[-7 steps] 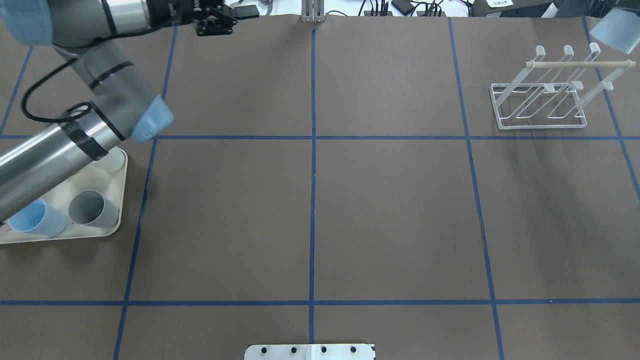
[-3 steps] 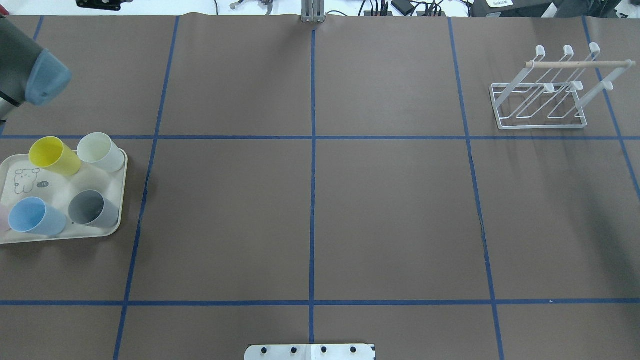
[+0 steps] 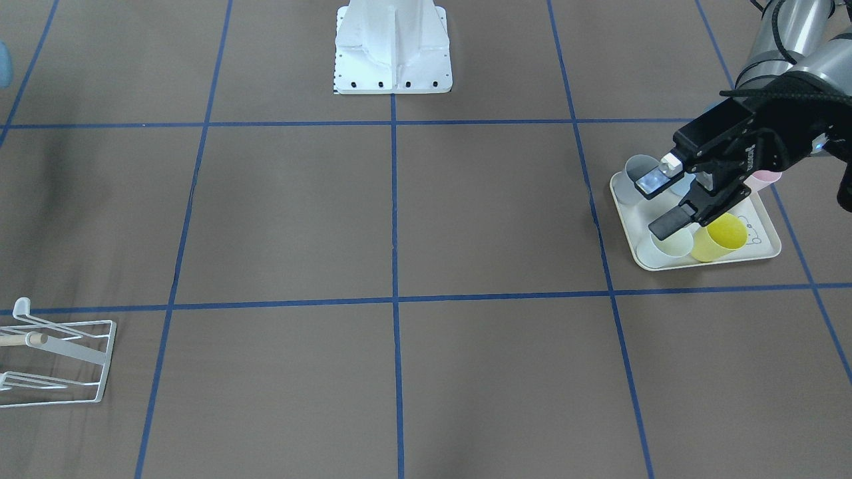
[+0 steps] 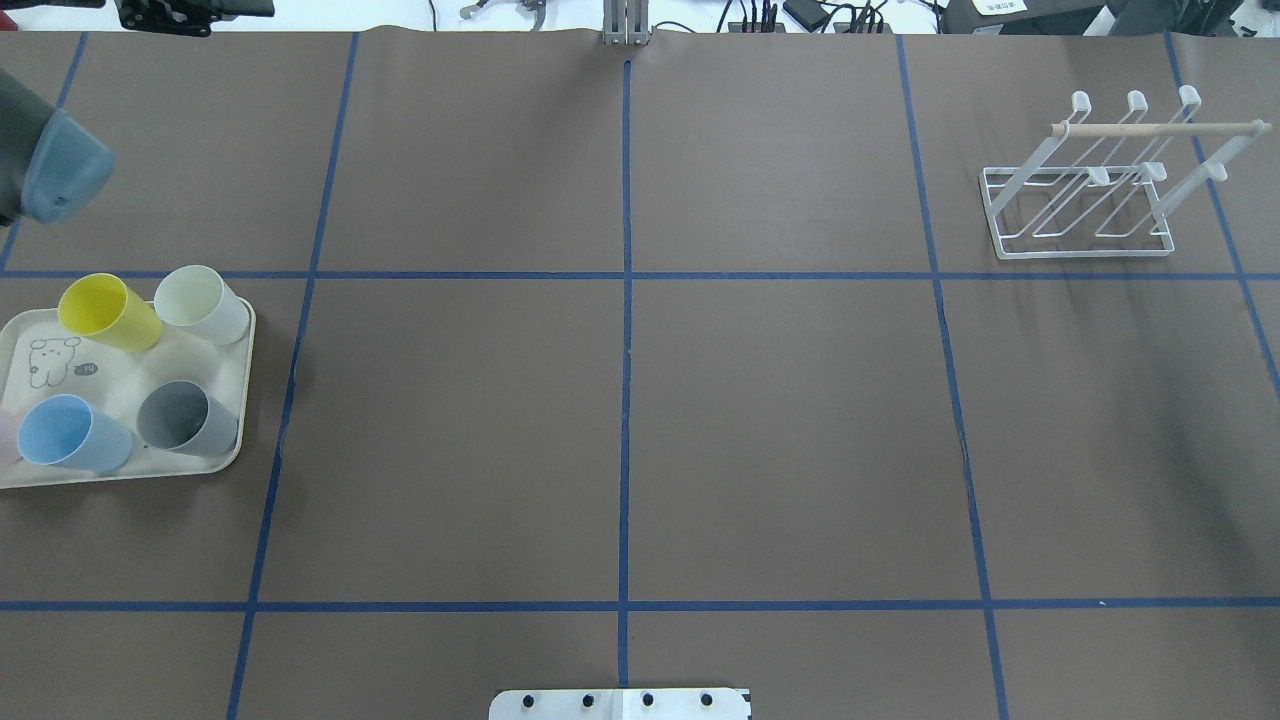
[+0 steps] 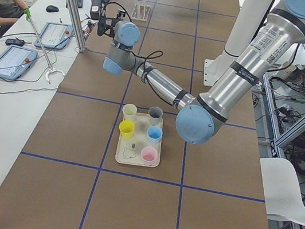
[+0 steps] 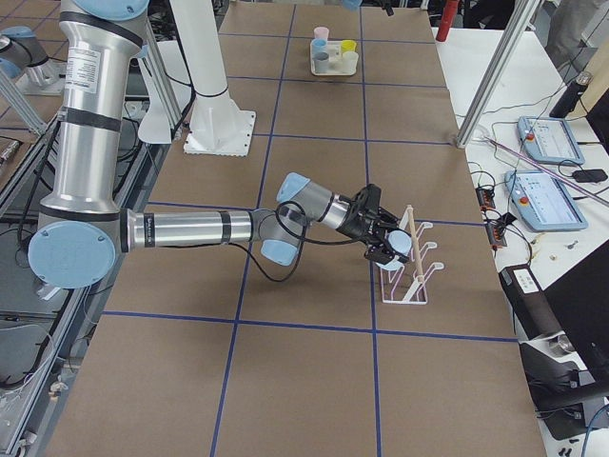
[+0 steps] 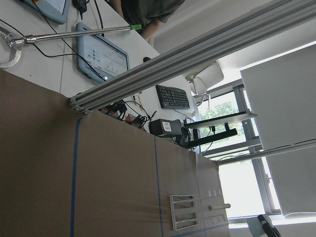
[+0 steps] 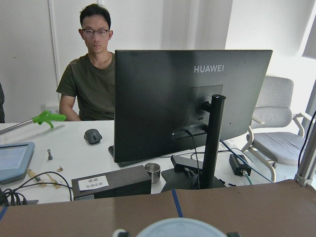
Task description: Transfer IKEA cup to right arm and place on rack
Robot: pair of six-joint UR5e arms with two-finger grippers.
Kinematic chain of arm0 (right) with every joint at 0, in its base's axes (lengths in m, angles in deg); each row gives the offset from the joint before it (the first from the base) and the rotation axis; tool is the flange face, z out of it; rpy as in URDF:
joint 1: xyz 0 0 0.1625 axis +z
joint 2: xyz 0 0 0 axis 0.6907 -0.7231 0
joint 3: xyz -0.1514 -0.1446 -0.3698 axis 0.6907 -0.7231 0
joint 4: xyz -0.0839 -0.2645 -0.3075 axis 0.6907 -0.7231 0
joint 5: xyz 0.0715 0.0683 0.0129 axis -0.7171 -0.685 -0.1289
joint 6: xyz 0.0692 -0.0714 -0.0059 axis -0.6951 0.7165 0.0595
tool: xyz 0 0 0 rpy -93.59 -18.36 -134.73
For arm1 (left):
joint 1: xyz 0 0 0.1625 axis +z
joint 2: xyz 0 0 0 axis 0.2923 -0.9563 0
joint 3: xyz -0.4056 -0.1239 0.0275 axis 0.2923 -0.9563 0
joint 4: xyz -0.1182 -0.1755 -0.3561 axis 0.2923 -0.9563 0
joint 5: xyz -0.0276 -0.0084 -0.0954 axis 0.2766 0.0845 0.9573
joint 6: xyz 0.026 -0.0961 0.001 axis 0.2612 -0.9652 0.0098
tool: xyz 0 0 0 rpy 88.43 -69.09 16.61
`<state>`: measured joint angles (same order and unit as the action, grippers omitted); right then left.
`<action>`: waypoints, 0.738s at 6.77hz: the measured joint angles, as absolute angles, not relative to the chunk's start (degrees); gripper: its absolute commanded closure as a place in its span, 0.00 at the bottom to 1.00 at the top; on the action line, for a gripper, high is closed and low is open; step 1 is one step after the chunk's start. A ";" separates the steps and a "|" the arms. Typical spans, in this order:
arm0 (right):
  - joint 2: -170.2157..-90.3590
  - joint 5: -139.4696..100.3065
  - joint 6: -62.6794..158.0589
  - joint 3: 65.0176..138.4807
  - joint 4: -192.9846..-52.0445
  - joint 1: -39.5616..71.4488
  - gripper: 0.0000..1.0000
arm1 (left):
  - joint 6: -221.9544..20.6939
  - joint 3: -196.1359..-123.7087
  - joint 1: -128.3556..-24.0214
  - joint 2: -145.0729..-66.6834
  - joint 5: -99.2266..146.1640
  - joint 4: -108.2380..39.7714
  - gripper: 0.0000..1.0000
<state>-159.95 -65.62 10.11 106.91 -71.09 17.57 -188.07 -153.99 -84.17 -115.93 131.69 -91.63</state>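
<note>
My right gripper [image 6: 386,244] shows in the exterior right view, at the top of the white wire rack [image 6: 411,282] by its wooden peg. A pale IKEA cup [image 6: 396,245] sits at its tips. The right wrist view has that cup's rim [image 8: 168,228] low at centre. In the overhead view the rack [image 4: 1085,252] stands bare, with no arm near it. Seen from the front, my left gripper [image 3: 657,207] hangs open over the cream tray [image 3: 705,265], holding nothing. The overhead view puts this gripper [image 4: 190,8] at the far left table edge.
The tray [image 4: 120,375] carries a yellow cup [image 4: 105,312], a white cup [image 4: 200,303], a blue cup [image 4: 70,435] and a grey cup [image 4: 185,418]. Beyond the far table edge stand a metal frame, tablets, a monitor [image 8: 192,98] and a seated person [image 8: 94,79].
In the overhead view my left arm has swung off to the left, uncovering the tray's yellow and white cups. Its gripper slid left along the far edge. A pale-blue cap left the top right.
</note>
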 measured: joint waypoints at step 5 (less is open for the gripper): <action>-156.64 -60.33 8.71 100.85 -70.65 12.42 1.00 | -187.94 -153.91 -84.07 -115.01 131.82 -91.63 0.00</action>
